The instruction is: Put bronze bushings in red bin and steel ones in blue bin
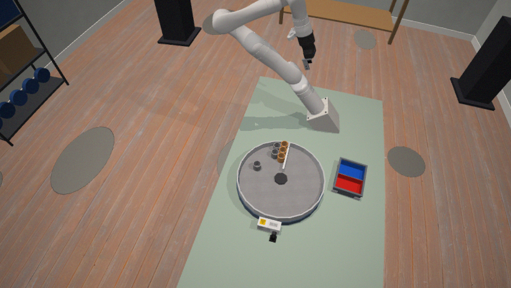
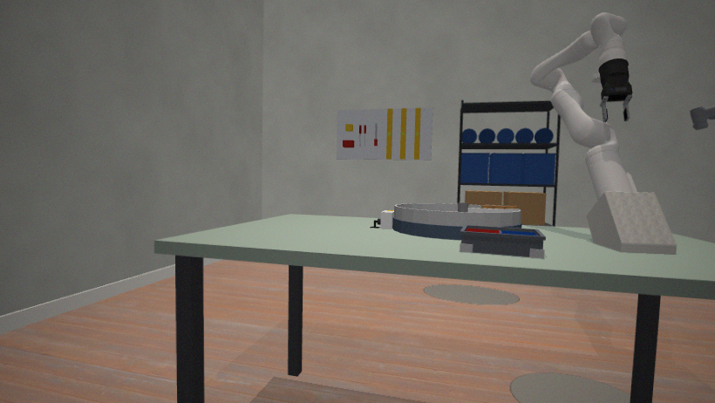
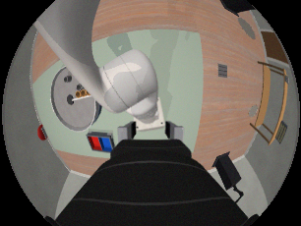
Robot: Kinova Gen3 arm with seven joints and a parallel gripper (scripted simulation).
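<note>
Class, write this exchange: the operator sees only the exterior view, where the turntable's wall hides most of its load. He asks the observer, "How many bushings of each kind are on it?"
Observer: From the top, the turntable carries three bronze bushings and three steel bushings.
Operator: Where do they sit?
Observer: The bronze ones form a row along a white bar. Two steel ones stand just beside that row, and the lone steel bushing stands apart, nearer the rim.
Operator: Anything sorted yet?
Observer: No. The red bin and the blue bin show no bushings inside.
</note>
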